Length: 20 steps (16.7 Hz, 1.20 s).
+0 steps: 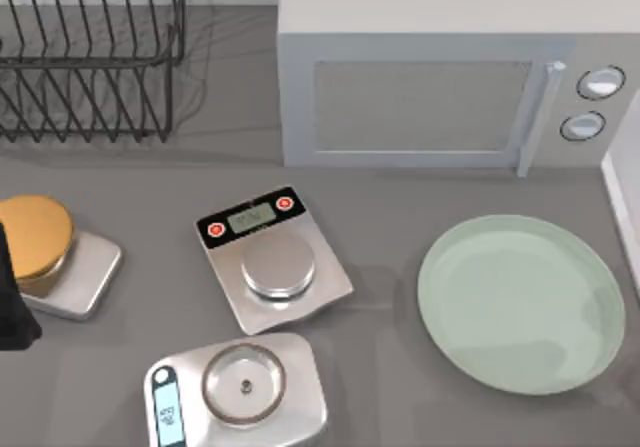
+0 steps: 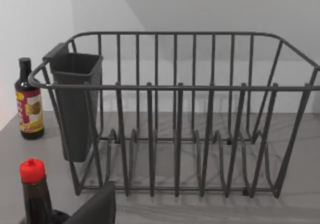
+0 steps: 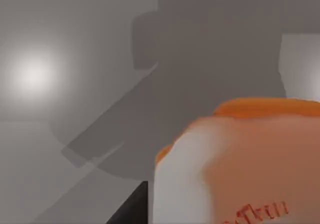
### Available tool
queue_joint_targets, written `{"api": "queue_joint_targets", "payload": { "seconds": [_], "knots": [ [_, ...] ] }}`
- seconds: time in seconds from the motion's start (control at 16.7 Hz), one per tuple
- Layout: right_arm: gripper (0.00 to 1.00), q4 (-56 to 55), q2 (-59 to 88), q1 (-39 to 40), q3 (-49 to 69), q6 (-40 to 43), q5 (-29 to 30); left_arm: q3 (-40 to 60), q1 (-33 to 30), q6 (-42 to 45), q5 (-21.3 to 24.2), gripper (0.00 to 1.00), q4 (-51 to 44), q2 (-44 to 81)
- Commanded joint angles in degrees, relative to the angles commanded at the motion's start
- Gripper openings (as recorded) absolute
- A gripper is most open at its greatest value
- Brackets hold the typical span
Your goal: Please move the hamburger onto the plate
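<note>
A: Is the hamburger (image 3: 240, 169) on the plate (image 1: 520, 302) yet?
B: No, the plate lies bare on the table's right; the burger looms in the right wrist view (probably carried), though whether that tool is clenched I cannot tell

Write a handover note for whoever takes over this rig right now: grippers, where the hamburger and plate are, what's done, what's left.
Left arm: parked at the table's left edge, beside the golden dome on a scale.
Right gripper: right up against the hamburger; whether it grips it, I cannot tell.
Plate: on the table's right side, in front of the microwave, nothing on it.
Done: no placement yet.
Left: probably confirm the grip, carry the hamburger over the plate, and set it down.
</note>
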<state>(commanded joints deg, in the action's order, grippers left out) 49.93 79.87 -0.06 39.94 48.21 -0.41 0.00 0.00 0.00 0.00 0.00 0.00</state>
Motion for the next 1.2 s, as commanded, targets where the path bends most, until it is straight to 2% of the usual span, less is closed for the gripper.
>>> {"api": "queue_joint_targets", "payload": {
  "seconds": [0.18, 0.36, 0.78, 0.96, 1.2],
  "knots": [
    [0.0, 10.46, -3.33, -0.12, 5.56, 0.1, 0.01, 0.0, 0.0, 0.0, 0.0, 1.0, 0.0, 0.0],
    [0.0, 16.25, -6.31, -0.2, 9.73, -0.02, 0.04, 0.0, 0.0, 0.0, 0.0, 1.0, 0.0, 0.0],
    [0.0, 16.83, -5.74, 0.67, 11.16, 0.44, 0.01, 0.0, 0.0, 0.0, 0.0, 1.0, 0.0, 0.0],
    [0.0, 16.12, 0.2, 5.46, 16.85, 4.06, -0.08, 0.0, 0.0, 0.0, 0.0, 1.0, 0.0, 0.0],
    [0.0, 14.46, 14.65, 15.78, 27.87, 11.52, -0.34, 0.0, 0.0, 0.0, 0.0, 1.0, 0.0, 0.0]
  ]
}}
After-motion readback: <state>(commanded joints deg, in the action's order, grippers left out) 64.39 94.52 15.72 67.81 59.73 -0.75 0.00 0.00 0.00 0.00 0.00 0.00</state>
